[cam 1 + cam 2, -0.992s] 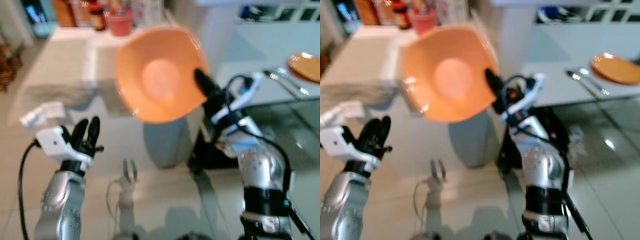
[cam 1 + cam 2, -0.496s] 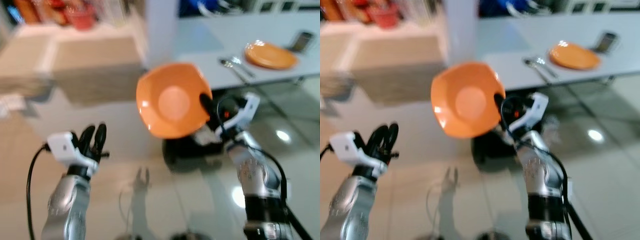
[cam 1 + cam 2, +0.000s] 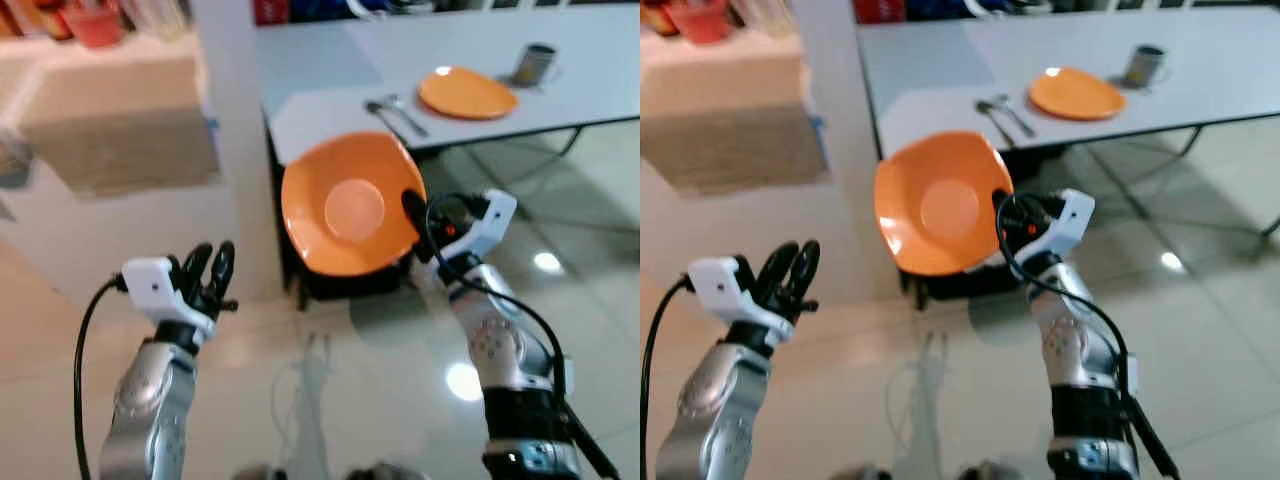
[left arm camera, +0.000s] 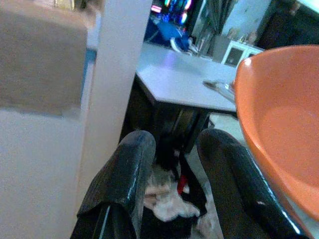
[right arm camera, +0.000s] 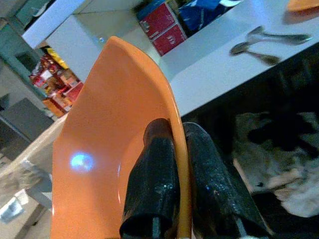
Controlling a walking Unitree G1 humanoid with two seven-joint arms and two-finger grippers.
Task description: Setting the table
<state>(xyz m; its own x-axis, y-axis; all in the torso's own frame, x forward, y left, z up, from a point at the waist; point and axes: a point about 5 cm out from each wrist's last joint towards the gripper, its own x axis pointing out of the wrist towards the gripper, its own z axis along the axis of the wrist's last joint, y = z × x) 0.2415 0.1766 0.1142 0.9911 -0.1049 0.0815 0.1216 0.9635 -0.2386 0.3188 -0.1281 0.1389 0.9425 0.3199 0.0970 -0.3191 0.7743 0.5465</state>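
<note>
My right gripper is shut on the rim of an orange bowl, held tilted in the air with its hollow facing me. The right wrist view shows one finger inside the bowl and one behind the rim. My left gripper is raised at the lower left, open and holding nothing. Ahead to the right stands a white table. On it lie an orange plate, a spoon and fork, and a grey mug.
A white pillar stands left of the table, with a beige counter and a red pot beyond it. Dark clutter lies under the table's near end. The shadow of my arm and its cable falls on the glossy tiled floor.
The whole view has swung toward the table, which now shows the plate, cutlery and mug more fully. The bowl stays gripped in my right gripper; my left gripper keeps its raised pose.
</note>
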